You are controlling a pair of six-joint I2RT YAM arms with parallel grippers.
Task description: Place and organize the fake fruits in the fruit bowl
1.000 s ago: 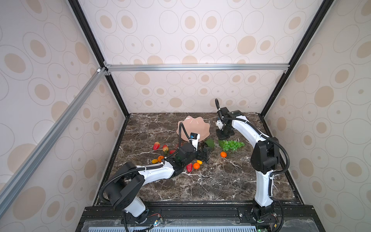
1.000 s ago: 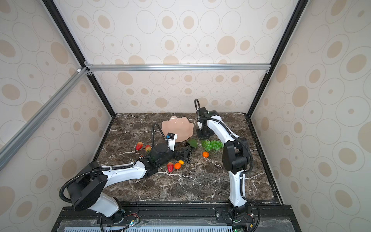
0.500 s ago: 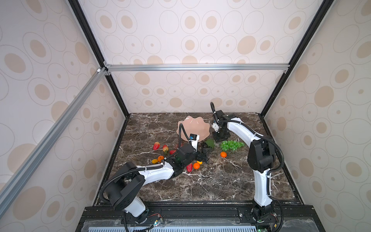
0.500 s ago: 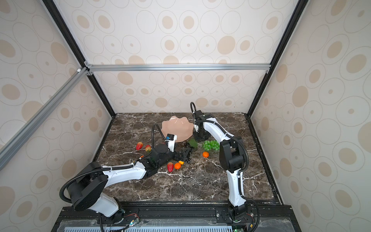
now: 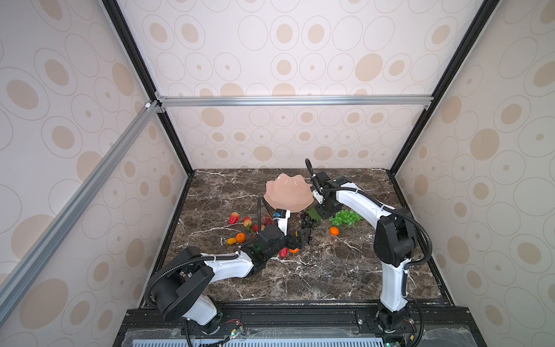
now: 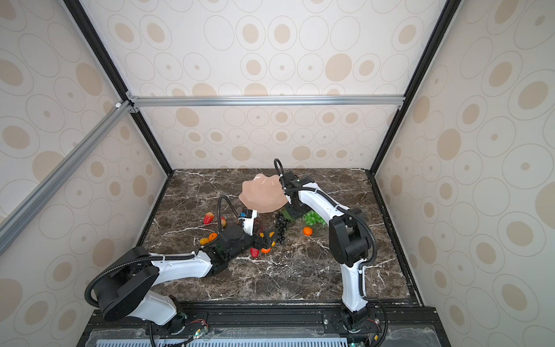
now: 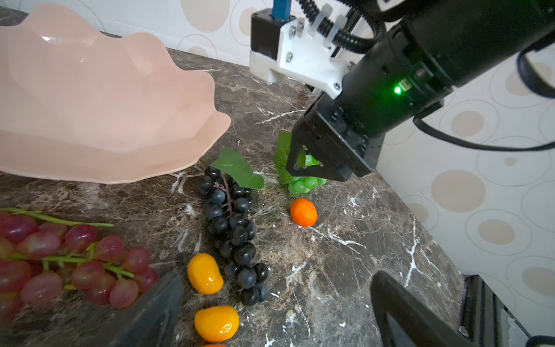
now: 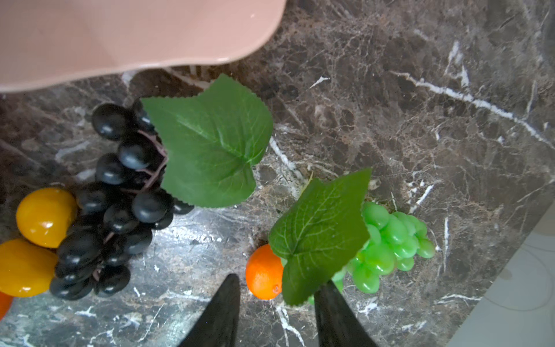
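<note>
Marble tabletop (image 5: 330, 270): right tool (image 8: 279, 282) half apart over green grapes (image 8: 387, 240), shut a second ago; left tool (image 7: 276, 276) wide apart, empty.

Both top views are lit evenly and brightly from above, so only faint, soft shadows are cast on the dark brown white-veined marble surface (image 5: 330, 270), and the patterned enclosure walls (image 5: 75, 120) are stretched toward the edges by wide-angle distortion. In the left wrist view small white glints are carried by the glossy pale pink faceted bowl (image 7: 120, 99), while the translucent red grape bunch (image 7: 39, 243) close to the lens is rendered soft.
</note>
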